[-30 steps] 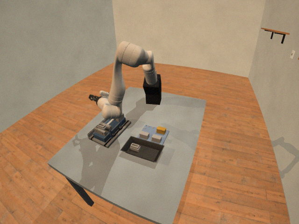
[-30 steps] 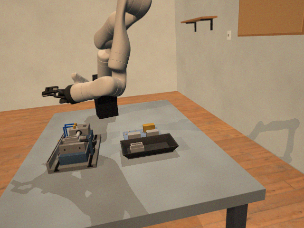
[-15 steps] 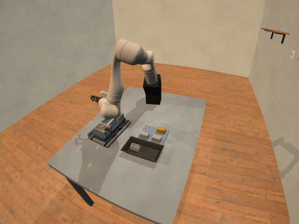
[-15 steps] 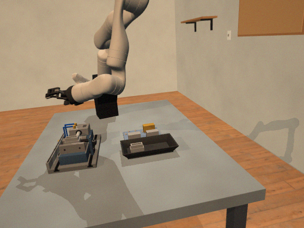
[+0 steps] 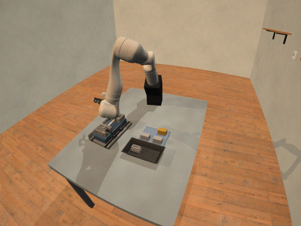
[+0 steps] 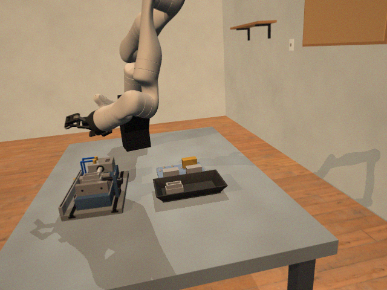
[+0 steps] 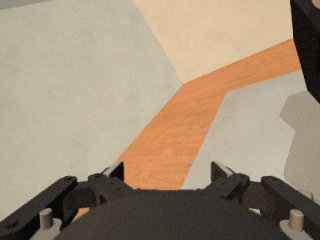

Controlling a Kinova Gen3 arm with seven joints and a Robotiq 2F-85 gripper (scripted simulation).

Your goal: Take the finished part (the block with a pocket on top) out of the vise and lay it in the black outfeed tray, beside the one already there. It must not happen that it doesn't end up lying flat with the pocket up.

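Observation:
The vise [image 5: 109, 130] [image 6: 94, 190] stands on a grey base at the table's left side. The finished part [image 5: 104, 126] [image 6: 89, 178], a grey block, sits between its jaws. The black outfeed tray [image 5: 151, 153] [image 6: 201, 183] lies to the vise's right, with one pocketed block [image 5: 136, 148] [image 6: 173, 186] at its left end. My gripper [image 5: 96, 99] [image 6: 69, 121] [image 7: 167, 171] is open and empty. It points sideways, out over the table's far left edge, well above and behind the vise. The wrist view shows my fingers, wall, floor, a table corner and the black pedestal's edge.
A blue plate [image 5: 148, 128] behind the tray carries two grey blocks [image 5: 145, 136] [image 5: 157, 139] and an orange block [image 5: 162, 131] [image 6: 188, 161]. The arm's black pedestal [image 5: 153, 93] [image 6: 135, 135] stands at the back of the grey table [image 5: 146, 184] [image 6: 234, 218].

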